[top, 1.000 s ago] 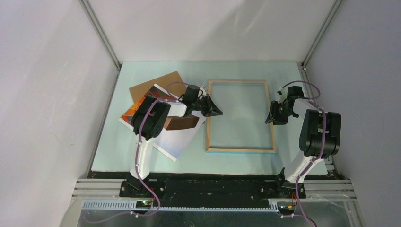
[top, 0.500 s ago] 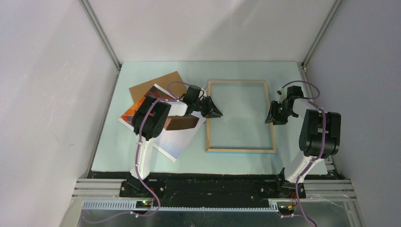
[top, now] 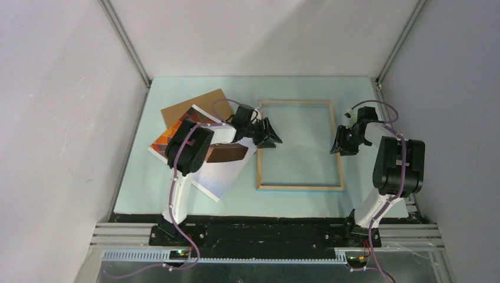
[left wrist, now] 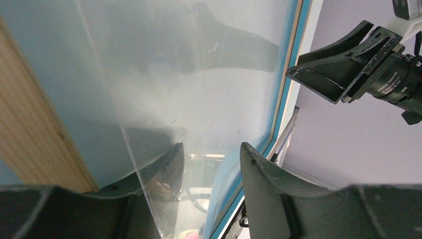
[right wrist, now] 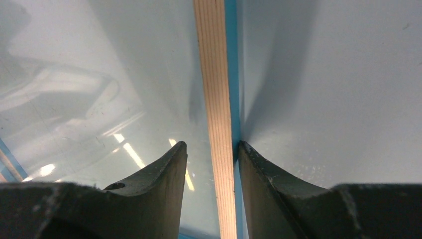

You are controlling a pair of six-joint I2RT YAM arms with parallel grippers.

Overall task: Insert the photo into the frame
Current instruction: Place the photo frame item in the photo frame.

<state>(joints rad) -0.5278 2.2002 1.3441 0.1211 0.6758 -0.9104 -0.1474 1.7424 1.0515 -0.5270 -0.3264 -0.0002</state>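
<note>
Lying left on the pale green tabletop (top: pixel 147 188), rectangular paper photo (top: pixel 219 174) of an orange-red balloon, left pincer (top: pixel 273 133) released at the left rail of the thin light-wood rectangular frame (top: pixel 301 187), right pincer (top: pixel 337 142) released astride its right rail.

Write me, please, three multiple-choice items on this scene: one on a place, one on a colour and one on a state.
1. Where does the photo lie relative to the frame?
A. Inside it
B. Beside it, to its left in the top view
C. Across its right rail

2. Which colour is the frame's upward face?
A. Light wood
B. Red
C. Black

3. How is the right gripper?
A. Shut on the photo
B. Open, straddling the frame's right rail
C. Open, over bare table

Answers: 1 B, the print lies outside the left rail. 2 A, wood grain faces up, with blue only along the edge. 3 B, the right wrist view shows the rail between its parted fingers.
</note>
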